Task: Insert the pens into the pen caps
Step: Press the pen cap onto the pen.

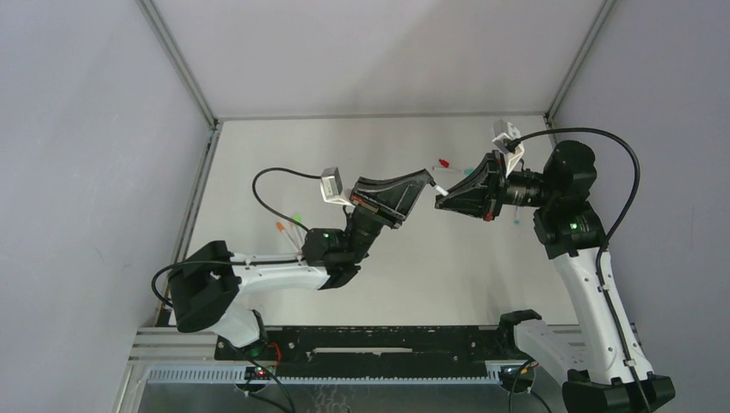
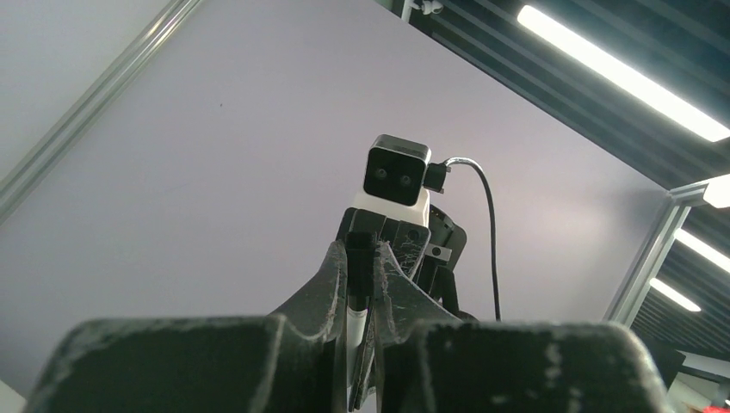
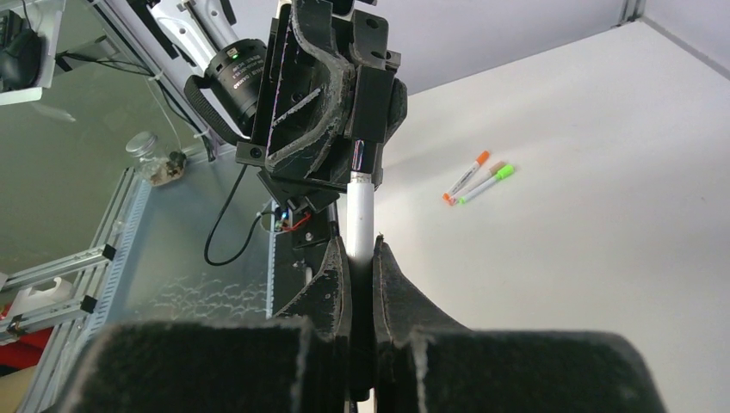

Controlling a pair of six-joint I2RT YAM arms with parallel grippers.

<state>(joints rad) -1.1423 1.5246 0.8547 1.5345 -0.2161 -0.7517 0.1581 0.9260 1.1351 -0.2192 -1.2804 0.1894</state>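
Note:
Both grippers meet tip to tip above the middle of the table. My right gripper (image 1: 441, 203) (image 3: 361, 258) is shut on a white pen barrel (image 3: 361, 211). The barrel runs up to a black pen cap (image 3: 361, 155) pinched in my left gripper (image 1: 424, 179) (image 2: 360, 254). The barrel's end meets the cap's mouth. In the left wrist view the black cap (image 2: 360, 258) sits between the fingertips, with the white barrel (image 2: 355, 325) below it. An orange pen (image 3: 467, 175) (image 1: 281, 227) and a green pen (image 3: 487, 182) (image 1: 297, 218) lie together on the table to the left.
A red-ended piece (image 1: 444, 162) and a teal piece (image 1: 469, 170) lie on the table just behind the grippers. Another teal piece (image 1: 516, 221) lies by the right arm. A black rail (image 1: 361, 348) runs along the near edge. Walls enclose the table.

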